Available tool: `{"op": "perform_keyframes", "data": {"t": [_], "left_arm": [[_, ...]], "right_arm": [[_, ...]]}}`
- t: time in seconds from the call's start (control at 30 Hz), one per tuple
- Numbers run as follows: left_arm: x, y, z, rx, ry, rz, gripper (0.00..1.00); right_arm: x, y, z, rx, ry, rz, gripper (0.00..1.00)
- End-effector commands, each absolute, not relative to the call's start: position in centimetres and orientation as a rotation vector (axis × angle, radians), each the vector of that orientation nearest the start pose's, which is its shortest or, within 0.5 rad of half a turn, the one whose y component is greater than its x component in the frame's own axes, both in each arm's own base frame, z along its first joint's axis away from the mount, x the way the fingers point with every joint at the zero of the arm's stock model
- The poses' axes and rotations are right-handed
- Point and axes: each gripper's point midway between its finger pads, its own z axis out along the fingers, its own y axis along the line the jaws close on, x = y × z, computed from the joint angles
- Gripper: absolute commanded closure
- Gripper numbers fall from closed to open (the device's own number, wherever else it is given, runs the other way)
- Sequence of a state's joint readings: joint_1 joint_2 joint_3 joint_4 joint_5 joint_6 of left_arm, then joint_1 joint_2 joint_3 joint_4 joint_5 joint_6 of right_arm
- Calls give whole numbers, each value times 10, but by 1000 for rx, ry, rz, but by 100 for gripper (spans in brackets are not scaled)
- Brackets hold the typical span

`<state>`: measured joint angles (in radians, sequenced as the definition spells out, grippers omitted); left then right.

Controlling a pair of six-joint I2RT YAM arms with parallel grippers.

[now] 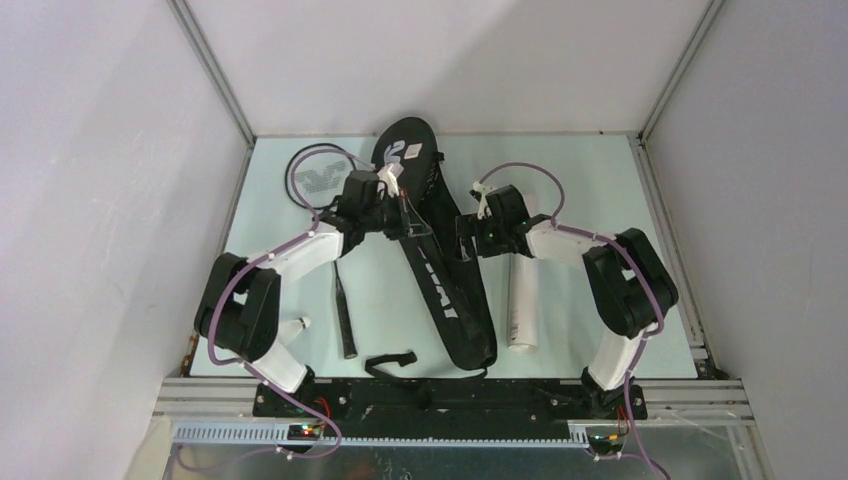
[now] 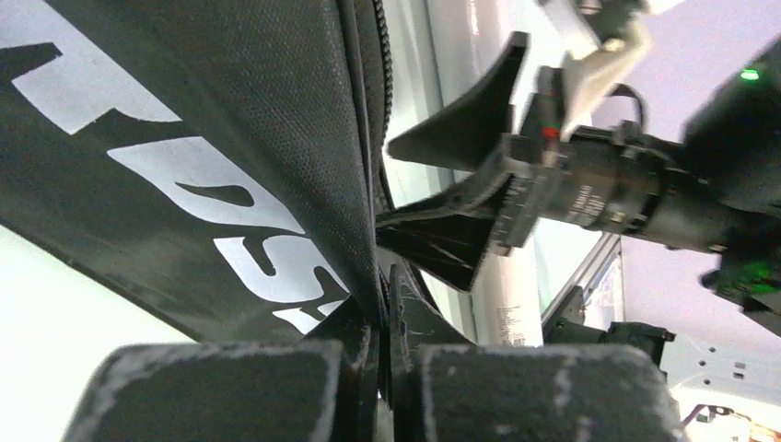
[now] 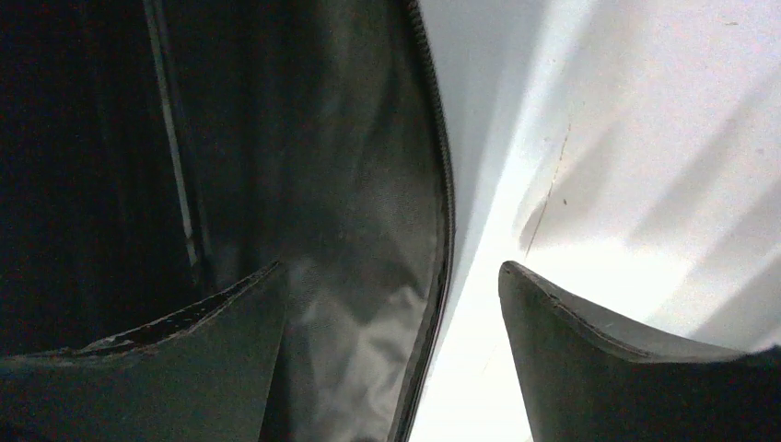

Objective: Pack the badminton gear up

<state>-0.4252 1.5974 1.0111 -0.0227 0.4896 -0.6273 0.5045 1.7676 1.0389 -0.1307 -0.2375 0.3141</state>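
Diagonally across the table point(image 1: 590, 180) lies the black racket bag point(image 1: 450, 300), running from far centre to near centre. The left gripper point(image 2: 385, 318) pinches the bag's edge, fingers closed tight on the fabric. The right gripper point(image 3: 391, 304) stands wide, straddling the zipper edge and gripping nothing. A racket point(image 1: 343, 310) lies left of the bag, and the white tube point(image 1: 522, 305) lies to its right.

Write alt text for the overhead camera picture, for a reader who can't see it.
A black racket bag lies diagonally on a pale table between two robot arms; the left gripper pinches the raised edge of its top flap, the right gripper stands open at its right edge. A racket lies left of the bag, a white tube right of it.
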Motion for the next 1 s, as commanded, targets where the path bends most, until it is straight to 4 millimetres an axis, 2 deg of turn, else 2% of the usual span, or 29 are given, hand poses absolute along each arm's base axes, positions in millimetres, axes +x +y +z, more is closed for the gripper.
{"op": "perform_keyframes", "data": {"t": [0.0, 0.07, 0.23, 0.3, 0.37, 0.43, 0.47, 0.5, 0.57, 0.7, 0.77, 0.97], "left_arm": [[336, -281, 186, 157, 2168, -1243, 100], [332, -281, 188, 165, 2154, -1257, 100], [325, -275, 198, 182, 2118, -1236, 100], [322, -271, 200, 180, 2110, -1222, 100], [319, -267, 202, 181, 2101, -1199, 100], [320, -260, 199, 154, 2114, -1140, 100], [323, -253, 196, 121, 2125, -1087, 100], [325, -249, 193, 109, 2129, -1053, 100], [329, -234, 181, 49, 2161, -942, 100], [331, -210, 160, -22, 2224, -767, 100], [329, -201, 150, -37, 2257, -699, 100], [326, -198, 128, -46, 2318, -667, 100]], "right_arm": [[363, 273, 48, -361, 2393, 728, 16], [360, 283, 38, -380, 2404, 784, 20], [348, 302, 44, -468, 2378, 912, 32], [342, 307, 49, -507, 2362, 966, 52], [337, 310, 57, -538, 2347, 1004, 84], [331, 310, 69, -571, 2330, 1018, 96], [328, 308, 79, -578, 2325, 1010, 99], [323, 303, 80, -595, 2341, 992, 100], [317, 296, 101, -626, 2310, 943, 100], [313, 274, 123, -614, 2306, 815, 100], [318, 257, 131, -580, 2304, 696, 100], [316, 227, 154, -542, 2281, 549, 100]]}}
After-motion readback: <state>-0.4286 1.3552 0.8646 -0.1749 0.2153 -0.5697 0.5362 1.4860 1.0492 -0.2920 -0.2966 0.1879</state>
